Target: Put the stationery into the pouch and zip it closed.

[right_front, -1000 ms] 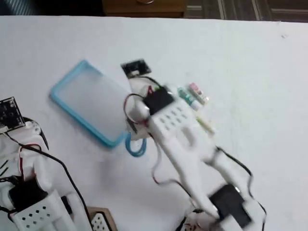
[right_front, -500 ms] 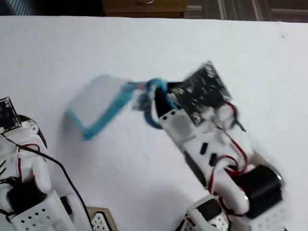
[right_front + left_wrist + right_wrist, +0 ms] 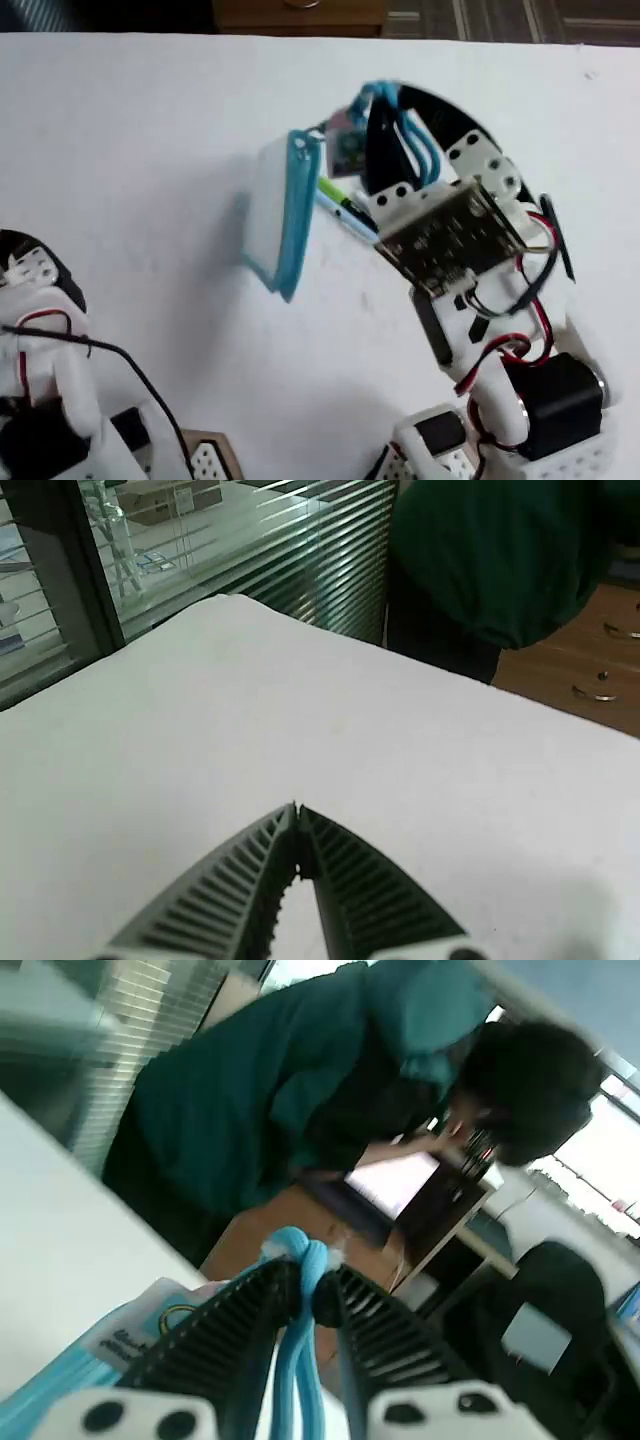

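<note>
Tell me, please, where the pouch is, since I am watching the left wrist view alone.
Observer: The right claw is shut on the blue loop of the pouch.
Operator: Does the pouch lie flat?
Observer: No, in the high view it is tipped up on edge, hung from that loop.
Operator: And the stationery?
Observer: Two pens lie on the table beside the pouch, outside it.
</note>
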